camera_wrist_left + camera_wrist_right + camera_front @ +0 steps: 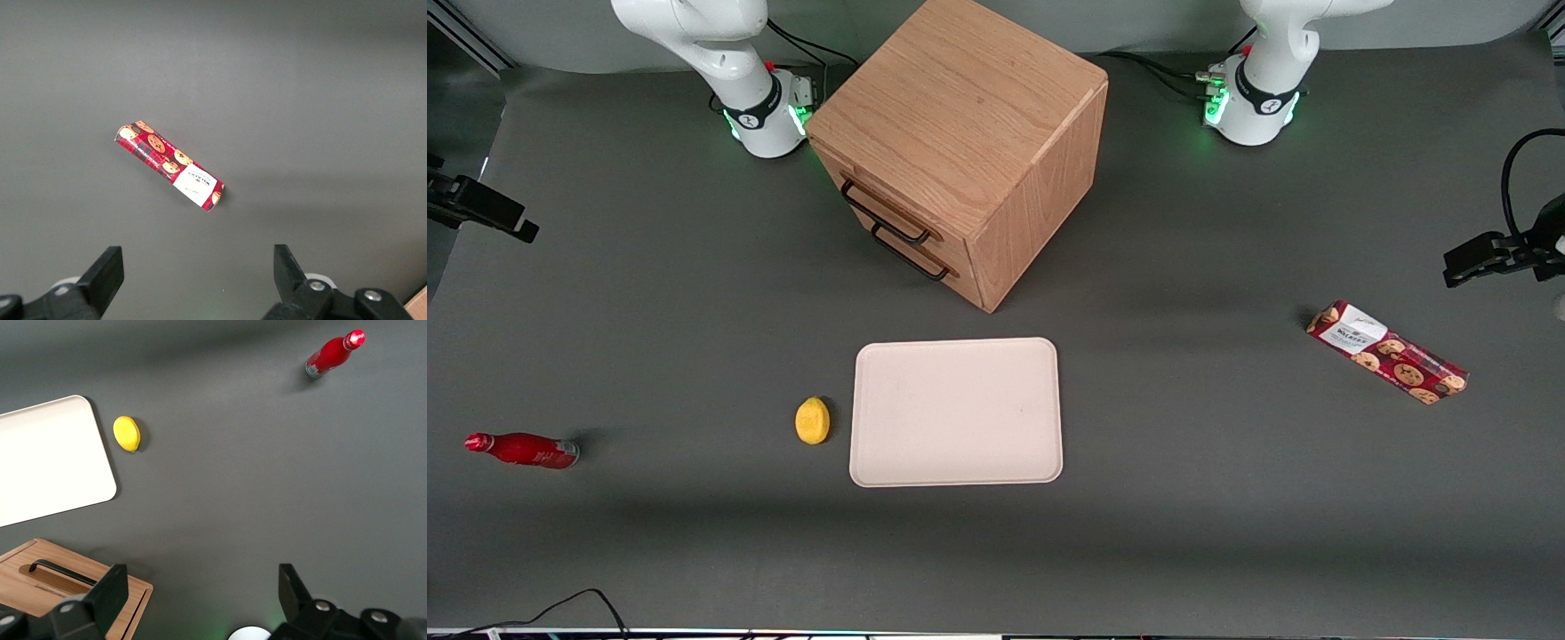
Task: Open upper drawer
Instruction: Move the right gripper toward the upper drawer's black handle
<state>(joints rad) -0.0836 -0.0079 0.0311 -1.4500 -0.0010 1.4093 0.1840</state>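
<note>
On the grey table, an oak cabinet point(960, 142) stands between the arm bases, its upper drawer point(885, 211) closed above the lower one point(911, 252). High over the bare tabletop, the gripper point(200, 600) hangs with fingers spread apart, empty. Nearer the camera lie a tray point(957, 412) and a lemon point(812, 420).

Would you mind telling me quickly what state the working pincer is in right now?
Right pincer: open, holding nothing, raised above the table far to the side of the cabinet, clear of the upper drawer handle.
</note>
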